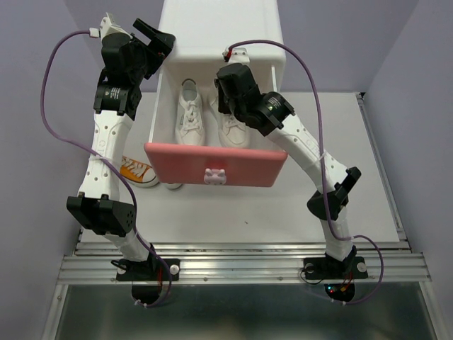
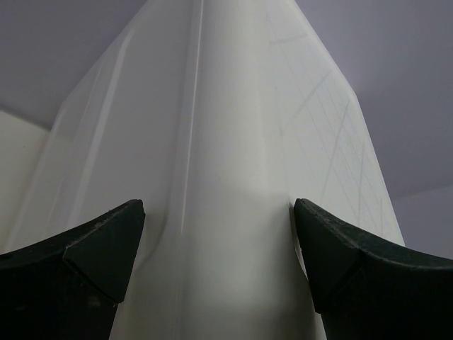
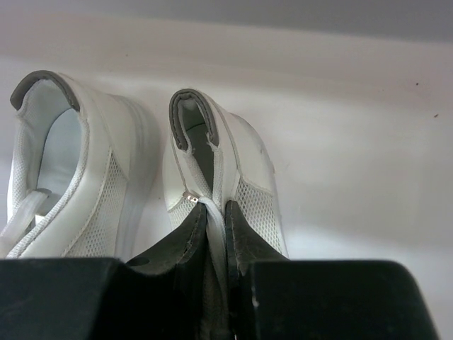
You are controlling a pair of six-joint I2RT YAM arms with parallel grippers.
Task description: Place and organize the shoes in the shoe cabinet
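The white shoe cabinet (image 1: 219, 28) stands at the back with its salmon-pink drawer (image 1: 216, 165) pulled out. Two white sneakers lie side by side in the drawer: the left one (image 1: 190, 110) and the right one (image 1: 232, 122). My right gripper (image 3: 216, 227) is shut on the tongue and laces of the right white sneaker (image 3: 244, 170) inside the drawer; the left white sneaker (image 3: 71, 177) lies beside it. My left gripper (image 2: 219, 234) is open, its fingers either side of the cabinet's left front corner (image 2: 226, 142). An orange sneaker (image 1: 138, 171) lies on the table left of the drawer.
The drawer front carries a bunny-shaped knob (image 1: 214, 175). A white sole (image 1: 174, 186) peeks out under the drawer's left end. The pale table (image 1: 368, 177) extends right of the cabinet. Purple walls close in on both sides.
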